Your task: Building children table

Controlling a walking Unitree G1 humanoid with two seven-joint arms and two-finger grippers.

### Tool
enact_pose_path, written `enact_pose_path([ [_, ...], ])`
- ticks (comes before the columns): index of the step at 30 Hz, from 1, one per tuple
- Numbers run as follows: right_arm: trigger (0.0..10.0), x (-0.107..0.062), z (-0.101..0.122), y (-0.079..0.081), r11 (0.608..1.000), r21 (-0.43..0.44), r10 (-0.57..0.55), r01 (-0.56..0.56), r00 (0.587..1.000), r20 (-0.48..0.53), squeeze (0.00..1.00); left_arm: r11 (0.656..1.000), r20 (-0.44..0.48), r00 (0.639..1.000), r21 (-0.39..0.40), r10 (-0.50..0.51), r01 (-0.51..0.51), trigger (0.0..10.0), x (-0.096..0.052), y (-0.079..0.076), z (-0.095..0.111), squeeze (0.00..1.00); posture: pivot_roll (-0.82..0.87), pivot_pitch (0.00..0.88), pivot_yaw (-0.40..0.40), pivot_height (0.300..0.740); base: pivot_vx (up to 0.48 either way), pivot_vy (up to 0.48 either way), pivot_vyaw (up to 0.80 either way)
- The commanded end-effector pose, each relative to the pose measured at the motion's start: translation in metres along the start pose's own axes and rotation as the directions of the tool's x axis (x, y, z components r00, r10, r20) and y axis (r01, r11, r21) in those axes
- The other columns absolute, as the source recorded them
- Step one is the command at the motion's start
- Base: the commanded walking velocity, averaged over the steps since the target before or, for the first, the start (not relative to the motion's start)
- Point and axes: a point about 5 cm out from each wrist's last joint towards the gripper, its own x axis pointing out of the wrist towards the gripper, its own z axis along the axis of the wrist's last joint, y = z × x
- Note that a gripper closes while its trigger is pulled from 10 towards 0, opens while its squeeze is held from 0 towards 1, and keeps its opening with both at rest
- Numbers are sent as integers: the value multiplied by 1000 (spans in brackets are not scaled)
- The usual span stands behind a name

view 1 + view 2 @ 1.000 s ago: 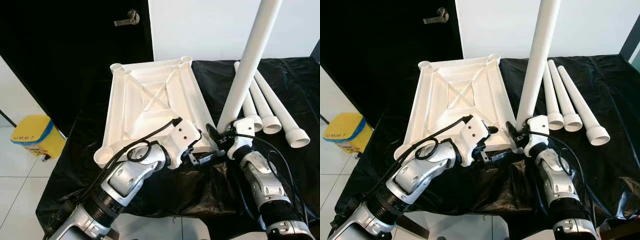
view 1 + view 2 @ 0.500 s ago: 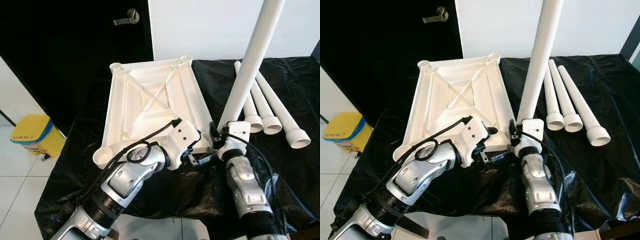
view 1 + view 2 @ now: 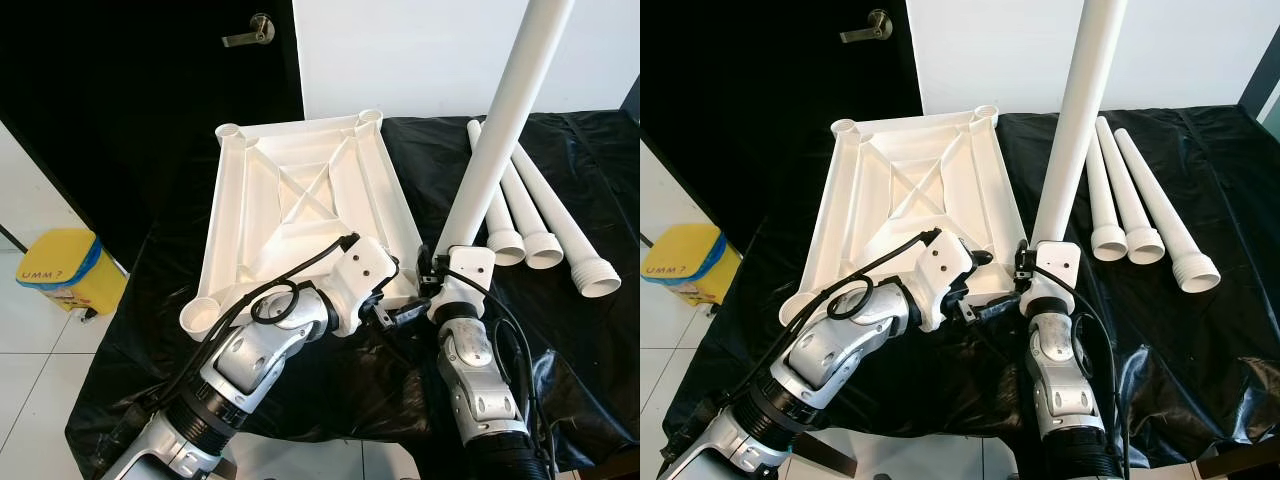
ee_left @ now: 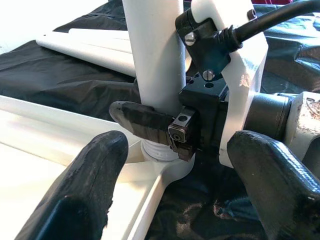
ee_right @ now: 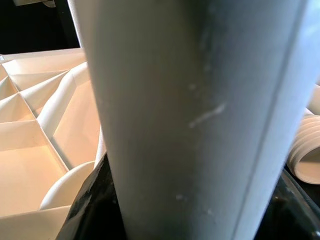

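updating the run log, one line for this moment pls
step: seating leg in corner socket | right gripper: shut on upright leg | left gripper: open, beside tabletop | spare legs: three on cloth

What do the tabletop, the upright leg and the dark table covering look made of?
Tabletop: likely moulded white plastic, matte, with ribbed underside. Upright leg, gripped by the right gripper: the same smooth white plastic, apparently a hollow tube. Covering: thin black plastic sheeting, glossy and wrinkled.

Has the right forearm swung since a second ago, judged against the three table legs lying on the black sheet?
Yes. The right gripper stays clamped on the upright leg, but its forearm has swung leftward, away from the lying legs.
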Motion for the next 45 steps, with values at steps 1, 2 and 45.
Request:
enact_pose_path([
  [1,10000,-8,-15,8,999,31,26,-24,996,-84,1000,999,-18,999,7,-40,40,10000,-1,0,-2,0,-243,35,65,740,0,0,0],
  [2,10000,-8,-13,7,999,31,35,-33,997,-74,1000,999,-17,999,7,-39,39,10000,0,0,-2,0,-243,33,64,740,0,0,0],
  [45,0,17,-5,-44,837,-177,508,-517,856,-98,0,998,-5,999,25,-49,49,10000,6,-4,-3,0,-249,0,44,740,0,0,0],
])
